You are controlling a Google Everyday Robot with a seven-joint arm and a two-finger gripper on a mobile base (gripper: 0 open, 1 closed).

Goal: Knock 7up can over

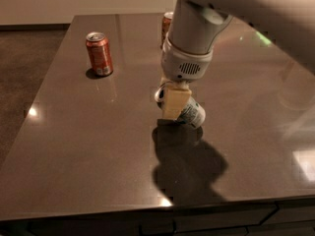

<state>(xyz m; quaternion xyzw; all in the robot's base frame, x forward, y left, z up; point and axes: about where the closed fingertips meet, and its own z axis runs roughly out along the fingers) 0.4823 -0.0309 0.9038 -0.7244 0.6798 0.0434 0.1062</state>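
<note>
The 7up can (193,114), pale silver-white with green markings, leans steeply on the dark table (88,146) near its middle, its silver top toward the left and its base toward the right. My gripper (173,102) comes down from above on the white arm and sits right against the can, covering its middle part. The can's lower end shows to the right of the gripper.
A red-orange can (100,53) stands upright at the back left. An orange-copper can (167,24) stands at the back, partly hidden behind my arm (194,31). The arm's shadow lies on the table in front of the gripper. The table's front edge is near the bottom.
</note>
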